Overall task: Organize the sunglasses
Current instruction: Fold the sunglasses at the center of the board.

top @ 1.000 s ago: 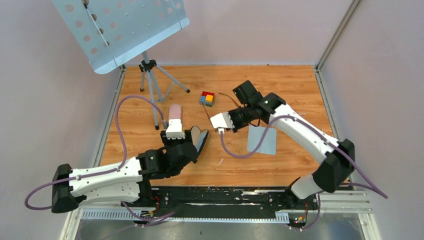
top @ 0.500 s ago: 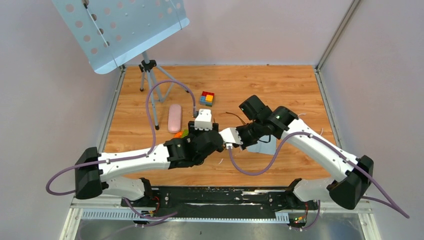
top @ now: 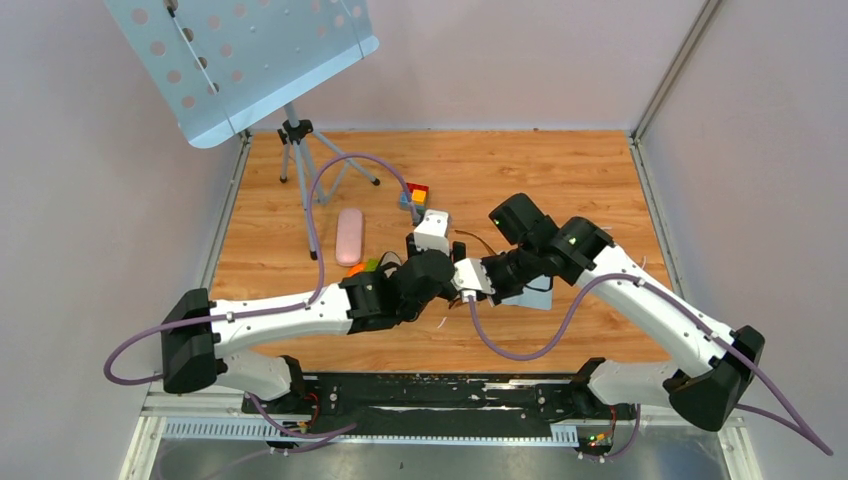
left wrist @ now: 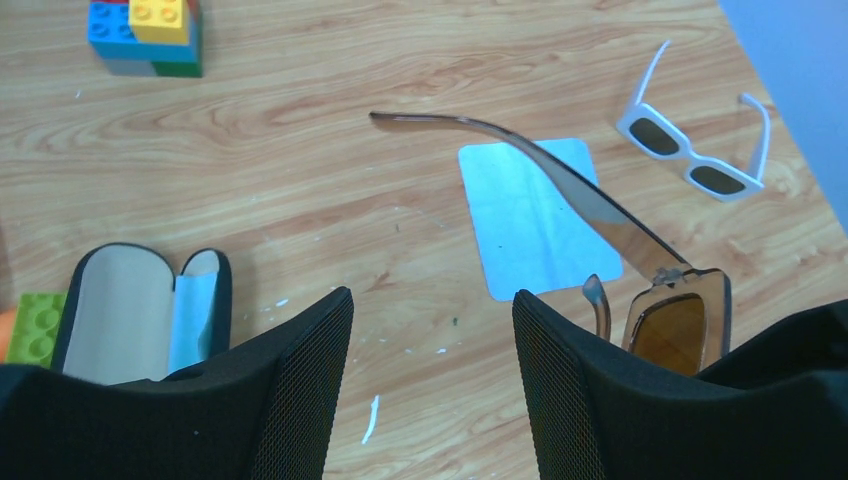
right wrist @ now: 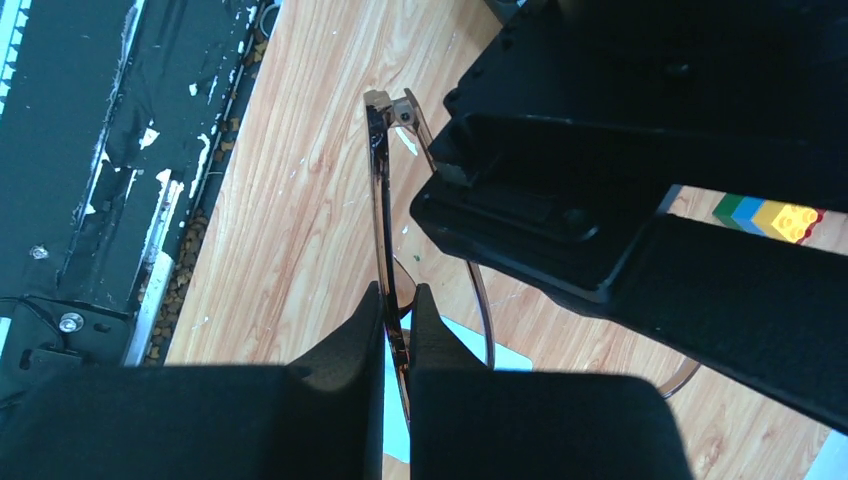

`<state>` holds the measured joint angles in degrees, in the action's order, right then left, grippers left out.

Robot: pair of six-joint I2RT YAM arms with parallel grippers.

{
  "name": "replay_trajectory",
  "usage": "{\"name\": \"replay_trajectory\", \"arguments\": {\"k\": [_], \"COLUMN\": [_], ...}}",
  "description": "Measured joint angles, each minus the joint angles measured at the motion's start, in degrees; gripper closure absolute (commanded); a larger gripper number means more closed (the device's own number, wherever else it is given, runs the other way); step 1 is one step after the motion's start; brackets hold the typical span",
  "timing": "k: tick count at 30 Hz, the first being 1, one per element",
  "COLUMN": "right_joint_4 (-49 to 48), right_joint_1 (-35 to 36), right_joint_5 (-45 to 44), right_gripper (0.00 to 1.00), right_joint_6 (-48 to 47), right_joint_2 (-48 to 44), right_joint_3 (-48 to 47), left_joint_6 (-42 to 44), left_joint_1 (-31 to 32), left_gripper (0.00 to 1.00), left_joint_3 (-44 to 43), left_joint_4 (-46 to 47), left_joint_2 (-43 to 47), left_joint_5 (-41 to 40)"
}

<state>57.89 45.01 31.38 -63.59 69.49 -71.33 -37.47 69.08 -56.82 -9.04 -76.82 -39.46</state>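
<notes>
The sunglasses [left wrist: 676,326] have a thin brown frame, brown lenses and one long temple arm [left wrist: 520,150] reaching out over the table. My right gripper [right wrist: 398,292] is shut on the frame's edge [right wrist: 381,190] and holds the pair above the wood. My left gripper [left wrist: 430,300] is open and empty, with its right finger right next to the lens. In the top view the two grippers, left [top: 430,268] and right [top: 470,276], meet at the table's middle. The black case [left wrist: 140,310] lies open to the left.
A light blue cloth [left wrist: 530,215] lies flat under the temple arm. White sunglasses [left wrist: 700,150] lie at the far right. A stack of coloured bricks [top: 415,195], a pink case [top: 348,235], a green brick [left wrist: 35,325] and a stand's tripod legs [top: 300,160] are on the table.
My left arm swung right from the black case to the table's middle, beside the right gripper. The right gripper moved nearer and slightly right, still holding the sunglasses.
</notes>
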Motion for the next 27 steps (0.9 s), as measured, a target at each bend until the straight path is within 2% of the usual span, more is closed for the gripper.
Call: {"name": "replay_trajectory", "arguments": {"k": [6,11,15,19,22,27], "right_joint_4": [0.4,3.3,6.5,8.7,9.8,11.0], "right_joint_1": [0.0,0.0,0.1,1.1,2.1,2.6], "right_joint_5": [1.3,2.4,3.6,4.2,4.5,4.4], "right_gripper": [1.0,1.0,1.0,1.0,1.0,1.0], "right_joint_6": [-0.1,-1.7,-3.8,-5.2,-5.9,-6.4], "right_joint_2": [-1.6,-1.9,-1.7,-1.1,-0.7,0.2], "right_joint_3": [0.0,-0.7,-2.9,-5.7,-7.0,-7.1], "left_joint_6": [7.8,15.9,20.4,23.0,24.2,25.3], "left_joint_1": [-1.0,-9.9,-16.7,-17.7,-17.7,-17.8], "left_gripper": [0.36,0.37,0.38,0.38,0.39,0.41], "left_joint_3": [0.3,-5.8,-14.5,-20.2,-20.9,-20.7], "left_joint_4": [1.2,-2.4,-4.6,-6.8,-8.3,-10.3], "left_joint_2": [3.3,5.1,0.0,-7.5,-12.9,-15.4], "left_joint_5": [-0.9,-0.2,4.7,11.0,16.4,24.7]}}
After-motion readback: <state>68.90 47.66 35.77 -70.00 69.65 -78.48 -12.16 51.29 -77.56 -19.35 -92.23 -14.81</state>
